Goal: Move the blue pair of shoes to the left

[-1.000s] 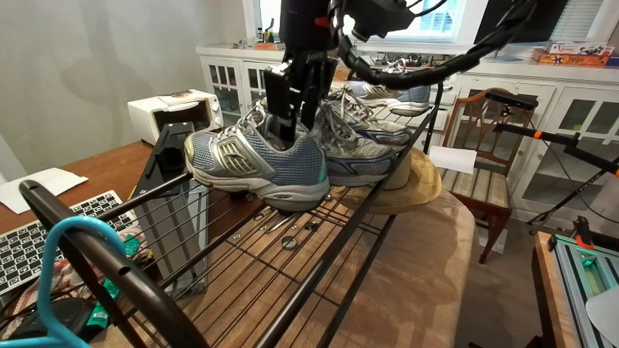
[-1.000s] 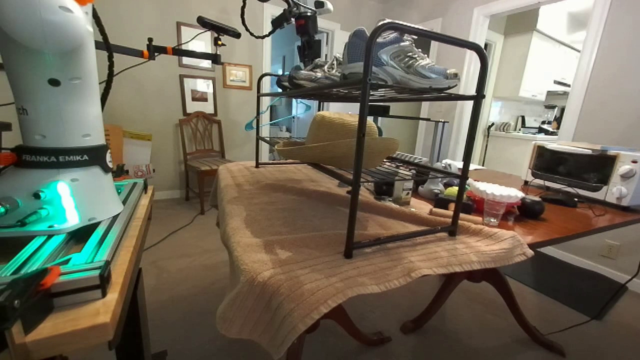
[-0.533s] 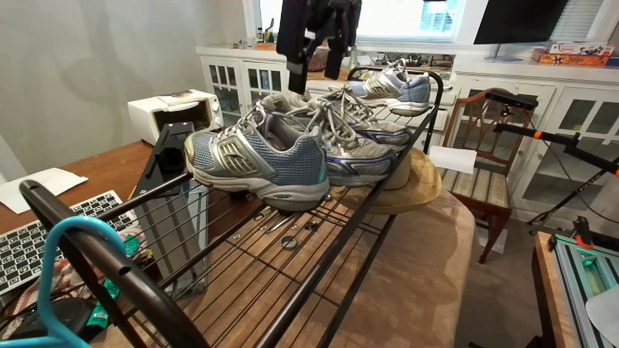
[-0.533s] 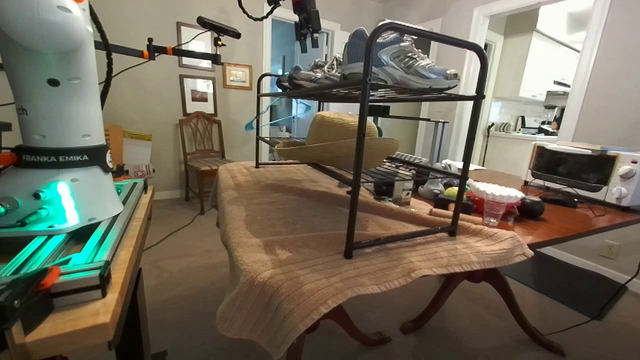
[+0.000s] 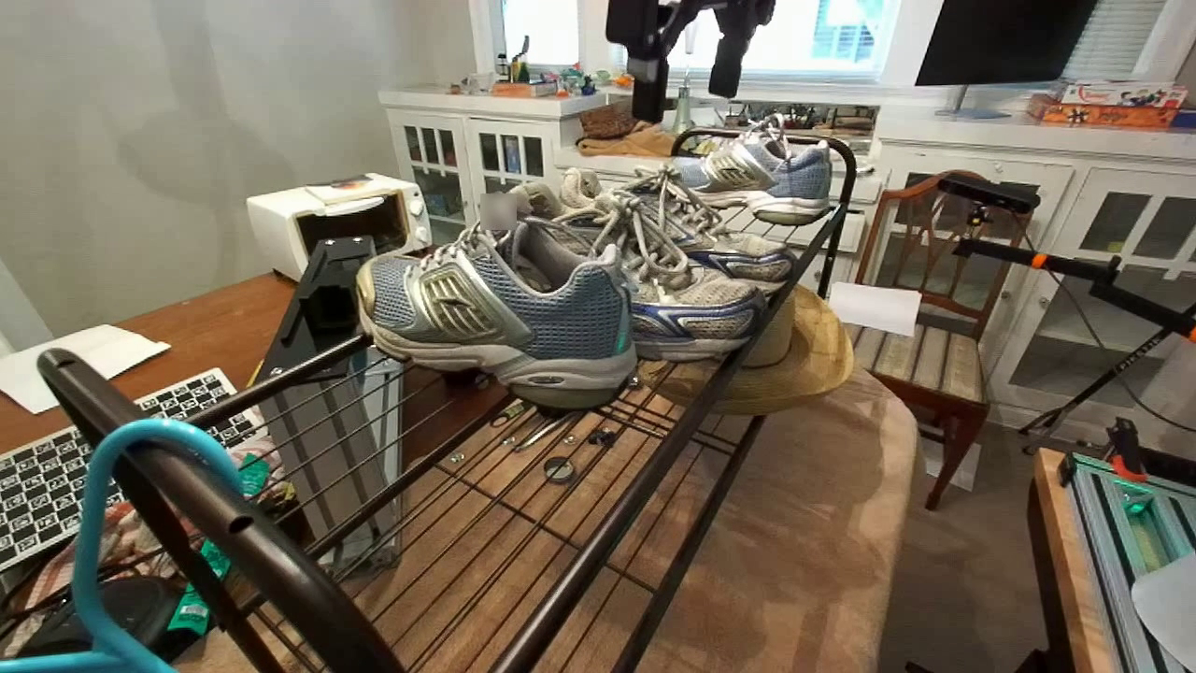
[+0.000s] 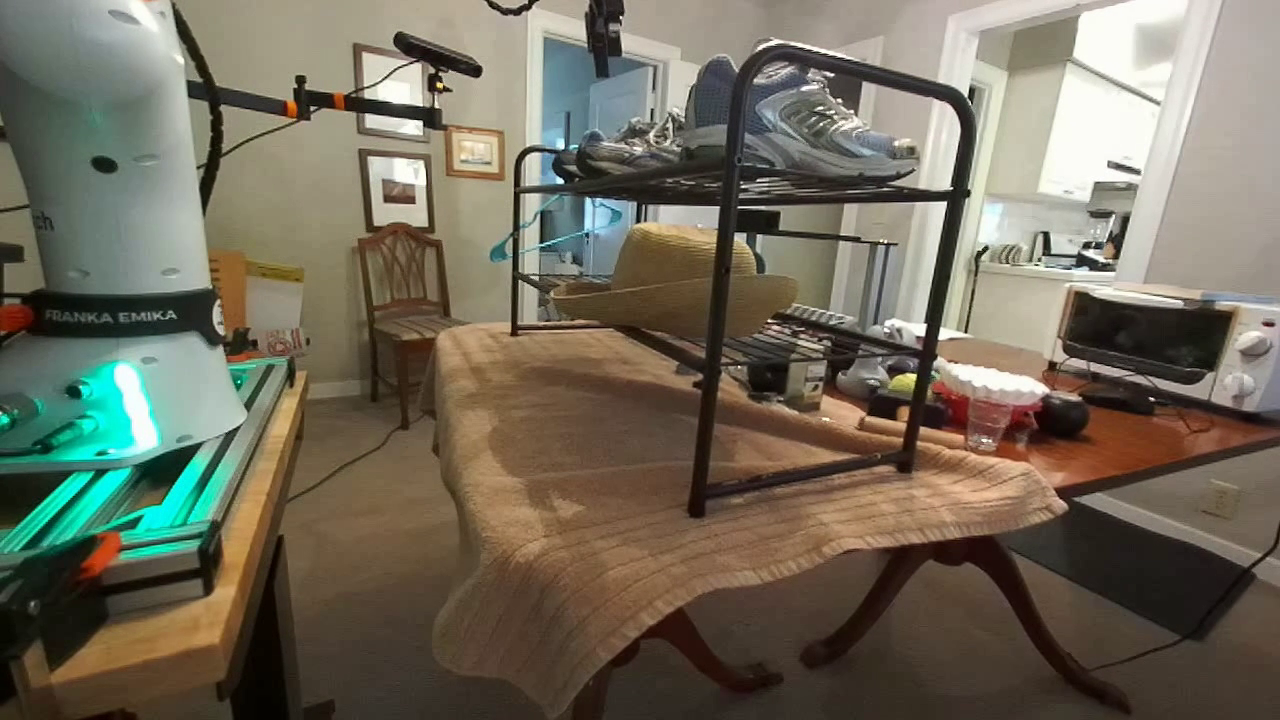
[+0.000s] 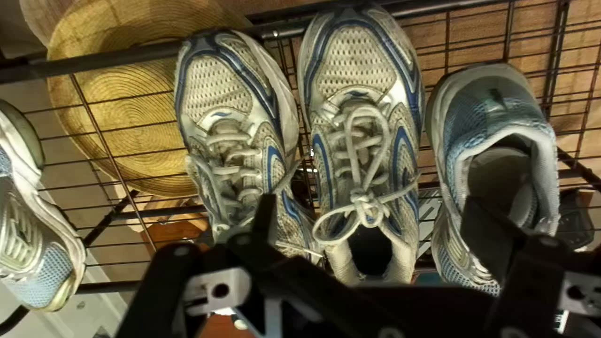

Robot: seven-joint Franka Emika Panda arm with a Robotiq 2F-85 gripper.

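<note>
Currently, gripper (image 5: 687,98) is spread, unloaded, held above pale pair (image 7: 361,126). Blue pair (image 5: 495,308) is split by it on rack (image 6: 717,330): near shoe (image 7: 488,124) is seen just right in wrist view, long axis across rack; leftward shift likely needed.

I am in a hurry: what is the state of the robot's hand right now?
Hand: open, holding nothing, above the shoe rack.

In the wrist view we could pass over bare black wire shelf (image 7: 112,57) between the leftmost silver-and-blue mesh sneaker (image 7: 33,225) and the cream, navy-trimmed mesh sneakers (image 7: 361,141); beyond those, the rightmost silver-and-blue mesh sneaker (image 7: 488,112) leaves us a narrow slot.
</note>
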